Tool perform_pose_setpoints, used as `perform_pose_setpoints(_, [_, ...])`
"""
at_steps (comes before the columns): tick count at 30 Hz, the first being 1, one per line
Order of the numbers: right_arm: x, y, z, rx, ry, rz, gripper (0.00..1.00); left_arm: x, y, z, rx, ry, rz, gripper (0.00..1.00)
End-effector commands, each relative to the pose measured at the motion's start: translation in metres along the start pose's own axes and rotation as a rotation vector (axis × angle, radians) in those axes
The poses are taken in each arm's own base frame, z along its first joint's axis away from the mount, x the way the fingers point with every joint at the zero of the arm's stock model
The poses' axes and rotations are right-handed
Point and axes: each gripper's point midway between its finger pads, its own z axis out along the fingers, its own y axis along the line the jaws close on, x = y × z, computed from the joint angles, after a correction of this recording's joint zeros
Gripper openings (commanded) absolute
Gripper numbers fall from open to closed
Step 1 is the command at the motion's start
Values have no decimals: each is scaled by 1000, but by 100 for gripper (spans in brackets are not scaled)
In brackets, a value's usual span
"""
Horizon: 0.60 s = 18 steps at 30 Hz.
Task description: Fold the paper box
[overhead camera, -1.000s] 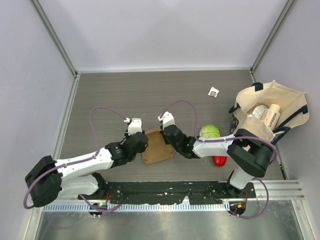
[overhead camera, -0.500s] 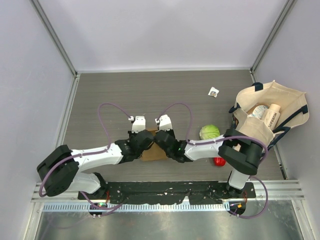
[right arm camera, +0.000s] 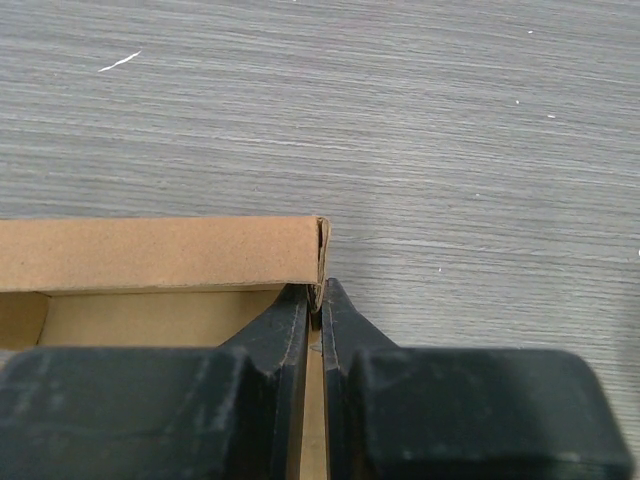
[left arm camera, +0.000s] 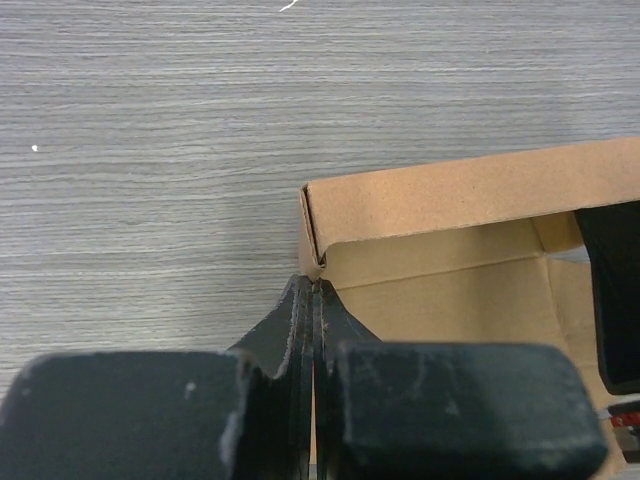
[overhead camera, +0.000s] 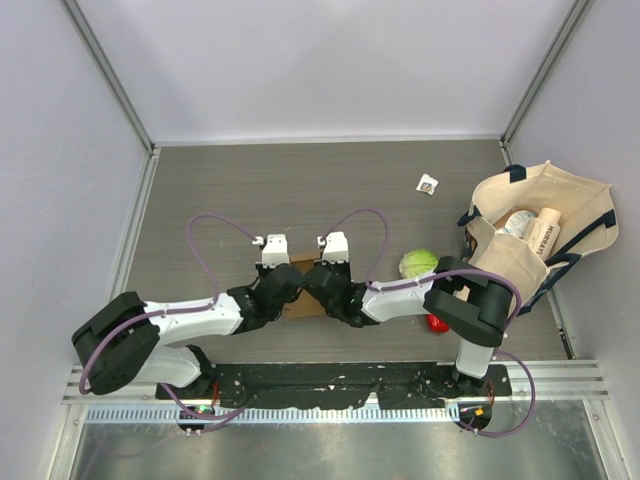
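- The left gripper (left arm camera: 315,288) has its jaws pressed fully together on the thin wall at the left far corner of the small brown kraft cardboard box (left arm camera: 450,200).
- The box lies on the grey wood-grain table (overhead camera: 300,190), centre and near, mostly hidden under both wrists, with its far wall raised.
- The right gripper (right arm camera: 315,292) is closed to a sliver, pinching the wall at the right far corner.
- I'd guess the box is light and stiff across its panels but bends readily at the creases. It is likely to slide or crumple, so thin edges beside the folds suit gripping best.
- A round green cabbage (overhead camera: 419,263) and a cream tote bag (overhead camera: 580,195) sit well apart to the right.
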Motion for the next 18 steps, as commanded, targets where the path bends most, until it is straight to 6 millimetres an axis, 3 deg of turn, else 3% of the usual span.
perform_pose_setpoints(1, [-20, 10, 3, 44, -71, 163, 0, -17, -30, -6, 144, -60, -149, 0])
perform_pose_setpoints(8, [-24, 15, 7, 85, -88, 177, 1, -14, -32, -5, 157, -48, -150, 0])
perform_pose_setpoints(11, [-17, 7, 2, 69, -60, 126, 14, -13, -30, -4, 142, -45, -151, 0])
perform_pose_setpoints(12, [-25, 5, -5, 38, -60, 122, 25, -12, -28, -4, 130, -40, -145, 0])
perform_pose_setpoints(13, [-17, 8, -9, -39, -32, 104, 33, -14, -26, -3, 110, -42, -154, 0])
perform_pose_setpoints(14, [-17, 8, -13, -90, -12, 54, 48, -11, -23, -3, 92, -34, -145, 0])
perform_pose_setpoints(15, [-32, 7, -21, -142, -13, 72, 50, -8, -20, -2, 76, -23, -131, 0])
perform_pose_setpoints(17, [-22, 1, -32, -227, 57, 19, 58, -6, -19, -2, 72, -13, -125, 0])
perform_pose_setpoints(18, [-41, -3, -44, -291, 33, 33, 62, -4, -18, -2, 72, -8, -119, 0])
